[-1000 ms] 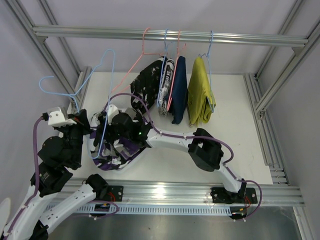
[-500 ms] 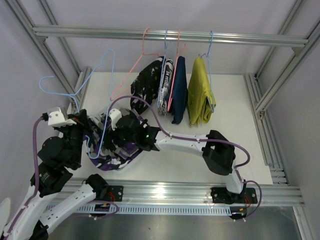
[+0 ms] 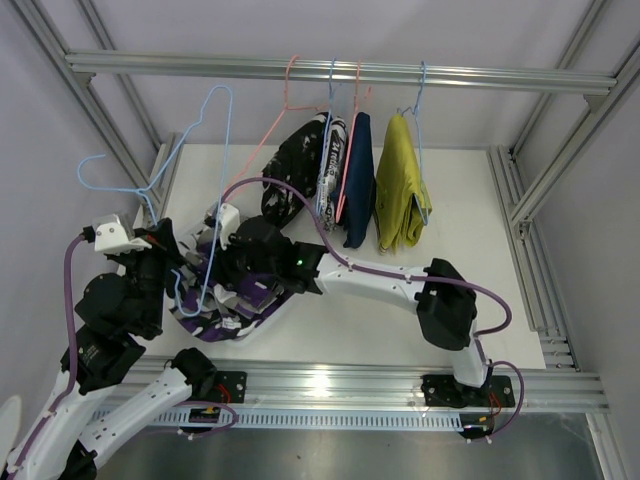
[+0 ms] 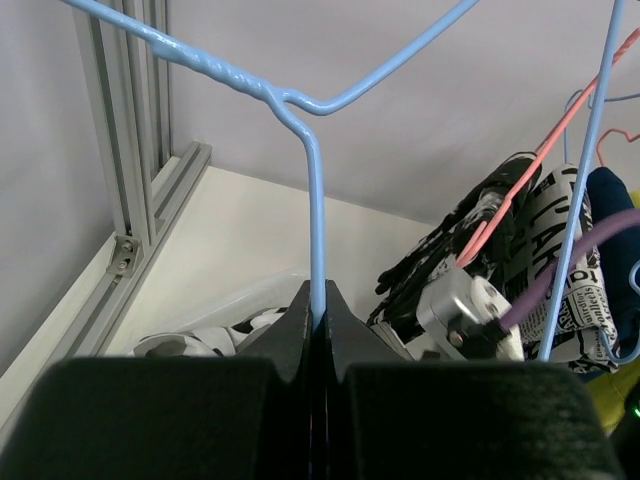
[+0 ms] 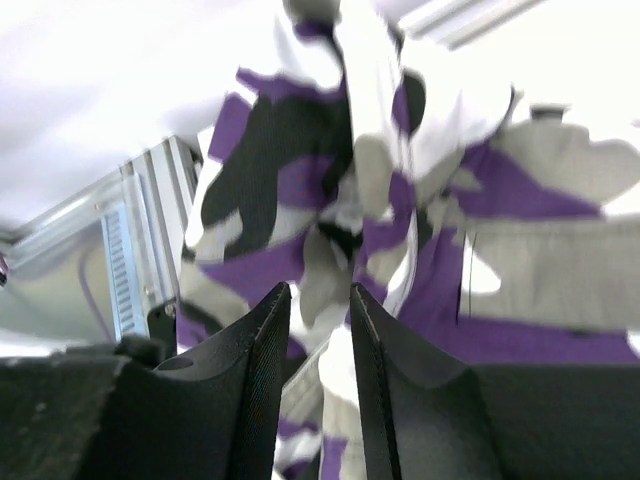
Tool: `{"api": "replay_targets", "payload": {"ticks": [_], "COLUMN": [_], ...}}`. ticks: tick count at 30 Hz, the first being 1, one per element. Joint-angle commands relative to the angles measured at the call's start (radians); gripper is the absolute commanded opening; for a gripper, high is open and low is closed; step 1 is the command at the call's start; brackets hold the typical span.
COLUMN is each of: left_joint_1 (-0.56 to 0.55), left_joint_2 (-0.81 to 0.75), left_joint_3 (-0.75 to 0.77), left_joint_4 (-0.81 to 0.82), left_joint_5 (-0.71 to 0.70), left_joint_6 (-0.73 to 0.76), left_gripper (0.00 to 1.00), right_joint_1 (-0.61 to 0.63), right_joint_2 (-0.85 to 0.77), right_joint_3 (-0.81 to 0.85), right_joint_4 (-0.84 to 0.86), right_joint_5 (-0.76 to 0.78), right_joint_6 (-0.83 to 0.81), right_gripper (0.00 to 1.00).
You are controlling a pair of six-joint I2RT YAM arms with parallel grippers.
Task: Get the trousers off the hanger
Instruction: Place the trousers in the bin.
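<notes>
The purple-white-black patterned trousers (image 3: 225, 322) lie bunched on the table at the front left and fill the right wrist view (image 5: 500, 280). My right gripper (image 3: 222, 275) is just above them, its jaws (image 5: 320, 290) a little open with nothing between them. My left gripper (image 3: 172, 262) is shut on the wire of a light blue hanger (image 4: 316, 200), which stands up above the bunched trousers (image 4: 200, 340). The black speckled (image 3: 290, 170), white printed (image 3: 330, 165), navy (image 3: 358, 180) and yellow (image 3: 398, 185) trousers hang on hangers from the rail (image 3: 450, 76).
Pink hangers (image 3: 290, 90) hook on the rail. Aluminium frame posts (image 3: 560, 160) stand on both sides of the white table (image 3: 470, 270).
My right arm is still in about the same place, over the patterned trousers. The blue hanger in my left gripper has risen a little and stands more upright.
</notes>
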Motion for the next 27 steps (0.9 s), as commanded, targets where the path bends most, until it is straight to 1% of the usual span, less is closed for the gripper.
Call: {"api": "replay_targets", "payload": {"ticks": [1,7,10,13,16,18,21,27], "left_joint_1": [0.008,0.008,0.008,0.008,0.008,0.008,0.008,0.008], "left_joint_2": [0.011,0.014,0.013,0.014,0.019,0.017,0.017,0.021], "left_joint_3": [-0.001,-0.003,-0.003,0.002,0.0,0.003,0.002,0.003], "left_joint_4": [0.022,0.022,0.022,0.022,0.016,0.016,0.015,0.01], "left_joint_5": [0.006,0.005,0.006,0.011,0.017,0.019,0.023,0.028], "left_joint_6": [-0.009,-0.009,-0.01,-0.012,-0.013,-0.013,-0.015,-0.015], "left_gripper": [0.01,0.01,0.01,0.01,0.01,0.0,0.01,0.01], "right_joint_1": [-0.008,-0.022,-0.026,-0.033,-0.04,-0.045,-0.053,-0.059], "right_joint_2": [0.069,0.224,0.282,0.333,0.359,0.357,0.356,0.359], "right_joint_3": [0.123,0.243,0.244,0.224,0.171,0.114,0.073,0.023], "right_joint_4": [0.038,0.055,0.076,0.099,0.136,0.159,0.172,0.182], "right_joint_5": [-0.067,-0.119,-0.124,-0.134,-0.14,-0.134,-0.131,-0.122], "right_joint_6": [0.014,0.046,0.06,0.081,0.098,0.109,0.115,0.12], "right_gripper": [0.34,0.34,0.33,0.33,0.33,0.33,0.34,0.36]}}
